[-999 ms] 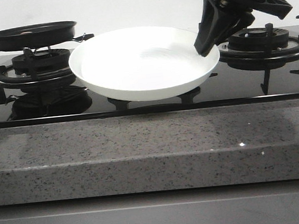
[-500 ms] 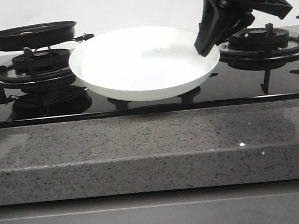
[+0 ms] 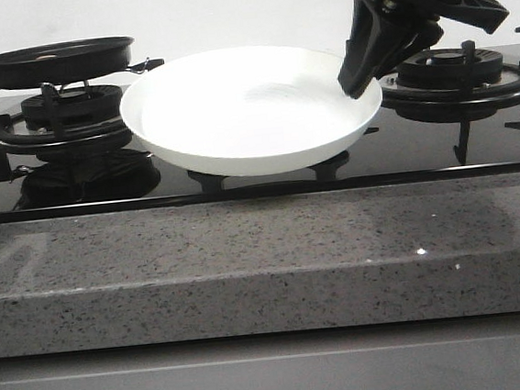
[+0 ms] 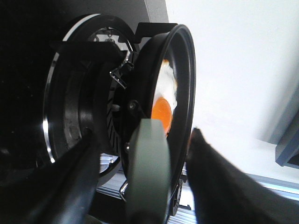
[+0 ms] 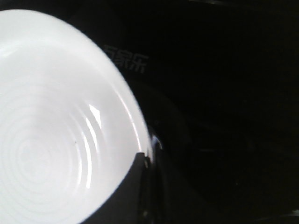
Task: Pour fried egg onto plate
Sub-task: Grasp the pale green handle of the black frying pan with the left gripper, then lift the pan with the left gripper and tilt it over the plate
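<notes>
right hand (image 3: 359, 75) pinching plate (image 3: 234, 114) rim — lifted

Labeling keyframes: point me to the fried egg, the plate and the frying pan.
fried egg (image 4: 161, 111), left wrist view, on the orange yolk.
plate (image 3: 238, 156), front view, on its outer wall.
frying pan (image 3: 54, 65), front view, on its black side wall.

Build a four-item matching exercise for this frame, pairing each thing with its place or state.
Things:
1. fried egg
2. plate
3. frying pan
4. right tool

Places or states:
A. sits on the left burner
B. lies inside the black pan
C. gripping the white rim
D. held above the stove, nothing on it

Pairs: 1-B, 2-D, 3-A, 4-C
</notes>
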Motion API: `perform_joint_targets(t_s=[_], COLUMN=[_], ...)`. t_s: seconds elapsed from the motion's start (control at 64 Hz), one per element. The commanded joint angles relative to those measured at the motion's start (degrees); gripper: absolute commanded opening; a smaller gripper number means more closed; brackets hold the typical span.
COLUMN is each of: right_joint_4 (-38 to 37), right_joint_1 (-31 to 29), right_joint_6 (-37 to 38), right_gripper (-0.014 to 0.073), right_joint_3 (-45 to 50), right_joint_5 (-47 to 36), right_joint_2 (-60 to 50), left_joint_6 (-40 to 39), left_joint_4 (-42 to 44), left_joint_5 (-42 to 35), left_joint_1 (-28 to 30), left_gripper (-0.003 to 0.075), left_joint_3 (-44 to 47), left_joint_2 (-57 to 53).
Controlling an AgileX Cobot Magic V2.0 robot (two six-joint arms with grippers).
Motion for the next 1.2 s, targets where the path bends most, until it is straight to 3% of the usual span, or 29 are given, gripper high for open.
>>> perform_joint_targets(t_s=[0.0,0.609,0.937,1.187], right_joint_4=[0.60,0.60,0.60,0.60], right_joint_1=[-0.07,-0.07,-0.07,-0.07], right_joint_6=[-0.58,-0.58,-0.58,-0.58], right_gripper=[-0.0061,-0.0061,-0.0061,-0.0061], right_joint_3=[-1.27,-1.27,-1.27,-1.27], right_joint_5=[-2.30,-2.30,-2.30,-2.30], right_joint_2=[-2.10,-2.10,-2.10,-2.10], left_joint_6=[0.17,0.17,5.02,7.70], left_joint_4=[-5.01,-5.43,-10.45,-7.40], left_joint_5=[2.60,5.26,8.66,3.67], left_joint_1=[-0.14,-0.14,-0.25,-0.89], left_gripper=[0.0291,-0.0019,-0.0019,-0.0019], left_joint_3=[-1.81,-1.81,-1.81,-1.81], left_joint_2=[-2.53,-2.53,-4.06,-11.40])
